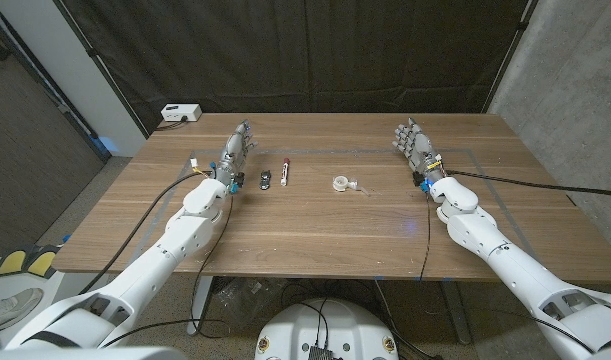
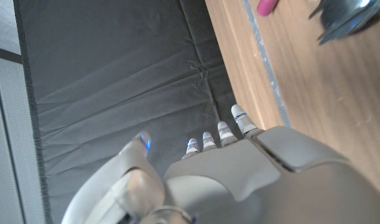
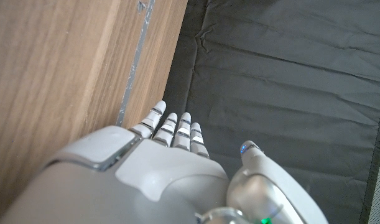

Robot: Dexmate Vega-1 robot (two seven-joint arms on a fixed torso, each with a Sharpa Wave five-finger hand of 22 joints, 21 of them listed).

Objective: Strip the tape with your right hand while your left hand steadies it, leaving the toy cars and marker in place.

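Note:
A small white roll of tape [image 1: 341, 184] lies on the wooden table [image 1: 315, 225] near its middle, with a short loose end sticking out toward the right. A dark toy car [image 1: 266, 180] and a marker [image 1: 285, 172] with a red cap lie side by side left of the tape. My left hand [image 1: 237, 152] stands at the left, just left of the car, fingers apart and holding nothing. My right hand [image 1: 414, 142] stands at the right, well right of the tape, fingers apart and empty. The wrist views show my left hand [image 2: 239, 165] and my right hand [image 3: 158, 165] from behind.
A white box [image 1: 181, 113] with a cable sits at the table's far left corner. A thin taped outline [image 1: 482, 165] runs across the tabletop. Black curtains [image 1: 305, 50] hang behind the table. Cables trail from both wrists over the table.

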